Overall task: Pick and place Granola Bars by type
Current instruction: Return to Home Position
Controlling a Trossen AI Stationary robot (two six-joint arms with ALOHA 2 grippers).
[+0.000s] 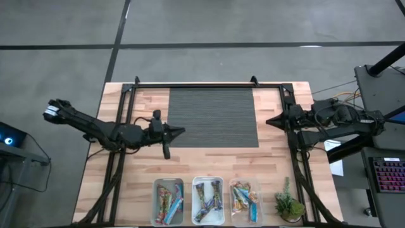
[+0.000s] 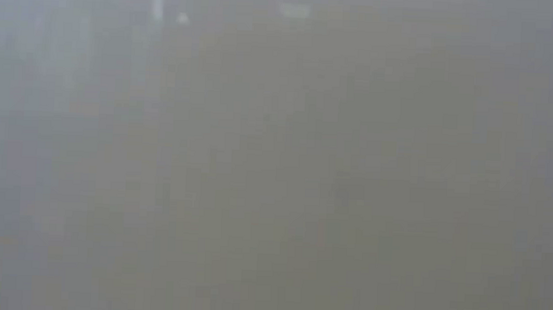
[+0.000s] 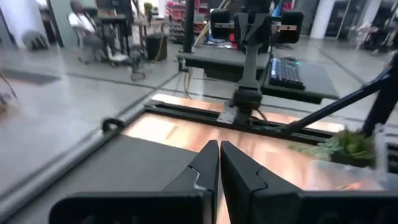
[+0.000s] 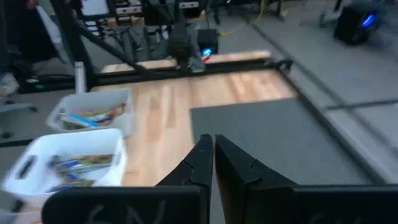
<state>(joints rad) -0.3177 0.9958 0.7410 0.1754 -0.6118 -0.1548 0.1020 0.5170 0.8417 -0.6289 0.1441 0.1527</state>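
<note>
Inside three bins (image 1: 207, 179), Granola Bars (image 1: 207, 202).

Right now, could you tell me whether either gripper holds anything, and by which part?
Nothing is held: the left gripper and right gripper are both shut and empty; the granola bars lie in the bins.

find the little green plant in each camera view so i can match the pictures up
High view: plant near the picture's bottom, right of the row of bins.
Low view: nothing can be made out.
Left wrist view: plant just beyond a clear bin.
Right wrist view: not in it.
Shared landmark: the dark mat, which also shows in both wrist views.
</note>
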